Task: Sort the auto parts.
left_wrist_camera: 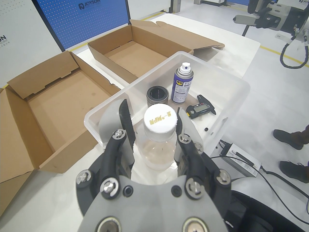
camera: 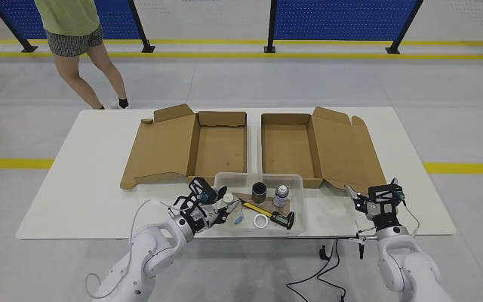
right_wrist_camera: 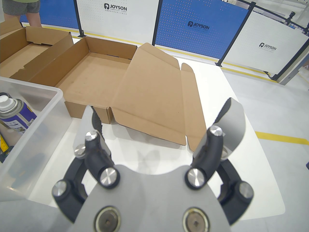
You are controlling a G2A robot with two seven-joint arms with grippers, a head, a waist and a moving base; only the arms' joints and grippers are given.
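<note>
My left end effector sits around the white-capped clear bottle at the near-left end of the plastic bin, and I cannot tell whether it has actually closed on it. That uncertainty is my main worry. The bottle looks smooth and round, so if I lift on a loose or off-centre hold, it could slip or swing and drop back into the bin. It would land close to the black metal sleeve and the upright spray can just beyond, and the can looks easy to topple onto the caliper. The bin wall is also close beside me, so a low lift towards the open cardboard box could catch the rim and drag the light bin across the bench. My right end effector hangs wide open and empty over the bench, to the right of the bin.
</note>
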